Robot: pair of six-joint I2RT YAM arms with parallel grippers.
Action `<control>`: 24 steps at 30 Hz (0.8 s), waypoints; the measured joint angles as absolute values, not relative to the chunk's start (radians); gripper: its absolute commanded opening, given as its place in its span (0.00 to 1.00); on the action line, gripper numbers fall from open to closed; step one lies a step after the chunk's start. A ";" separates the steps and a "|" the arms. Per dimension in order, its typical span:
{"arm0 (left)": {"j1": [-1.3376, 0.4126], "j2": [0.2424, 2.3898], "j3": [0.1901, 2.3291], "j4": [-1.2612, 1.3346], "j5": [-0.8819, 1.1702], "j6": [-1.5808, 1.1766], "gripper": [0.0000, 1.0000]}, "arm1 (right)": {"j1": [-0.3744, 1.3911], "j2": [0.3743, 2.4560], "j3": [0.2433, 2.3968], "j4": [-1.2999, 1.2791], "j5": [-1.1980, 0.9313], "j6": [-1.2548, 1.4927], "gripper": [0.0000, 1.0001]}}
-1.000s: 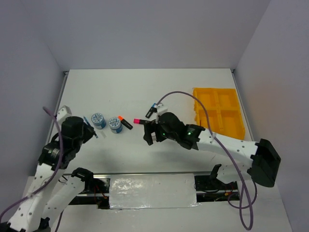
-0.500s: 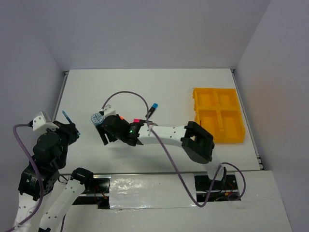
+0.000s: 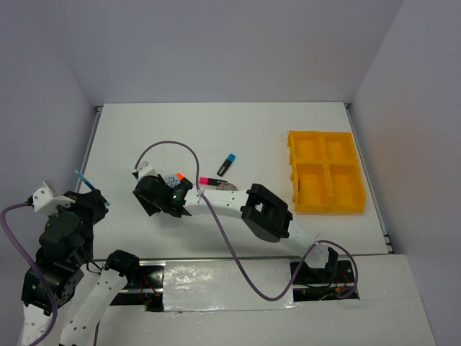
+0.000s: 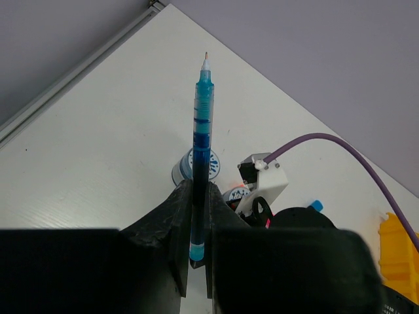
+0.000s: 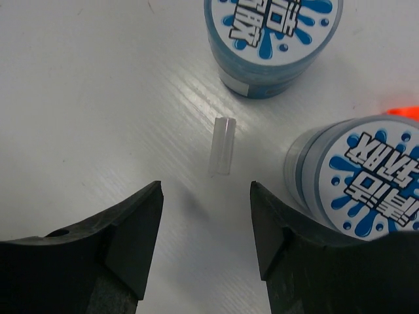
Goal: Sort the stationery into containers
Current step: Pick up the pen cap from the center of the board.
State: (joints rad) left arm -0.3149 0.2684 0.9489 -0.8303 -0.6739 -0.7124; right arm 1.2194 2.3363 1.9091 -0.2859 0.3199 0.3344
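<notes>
Stationery: thin blue pen (image 4: pixel 201 150), translucent barrel, tip up, pinched upright between the pressed-together fingers of the left gripper (image 4: pixel 195 196), lower left of the overhead frame, near the table's (image 3: pixel 216 130) left edge. Two blue-white lidded tubs stand left of centre, close together but apart. A small clear tube (image 5: pixel 222 145) lies on the table between them. Right gripper (image 5: pixel 204 196) hovers over that tube, jaws spread, nothing between them. Orange-capped marker (image 3: pixel 180 176) sits just right of the tubs; pink-capped marker (image 3: pixel 207 179) and blue-capped marker (image 3: pixel 227 164) lie further right.

Versus a second ago: right arm has swung from mid-table to the left, over the tubs, and its jaws have narrowed. Left arm has pulled back toward the lower left with the pen.

Yellow four-compartment tray (image 3: pixel 328 210) sits at the table's right edge, well apart from all items. White tabletop stretches between markers and tray and along the far side.
</notes>
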 measured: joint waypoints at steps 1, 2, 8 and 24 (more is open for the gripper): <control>-0.315 0.268 0.949 -0.830 -0.674 -0.713 0.00 | 1.219 2.347 1.927 -0.287 0.325 0.328 0.62; -0.315 0.268 0.949 -0.831 -0.674 -0.713 0.00 | 1.219 2.360 1.949 -0.289 0.328 0.323 0.62; -0.315 0.257 0.949 -0.831 -0.673 -0.715 0.01 | 1.200 2.461 2.114 -0.339 0.295 0.316 0.60; -0.315 0.245 0.949 -0.831 -0.664 -0.715 0.02 | 1.148 2.539 2.185 -0.415 0.215 0.324 0.51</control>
State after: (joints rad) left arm -0.3149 0.2455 0.9485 -0.8314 -0.6636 -0.7147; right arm 1.1481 2.5389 2.1845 -0.4152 0.2150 0.3237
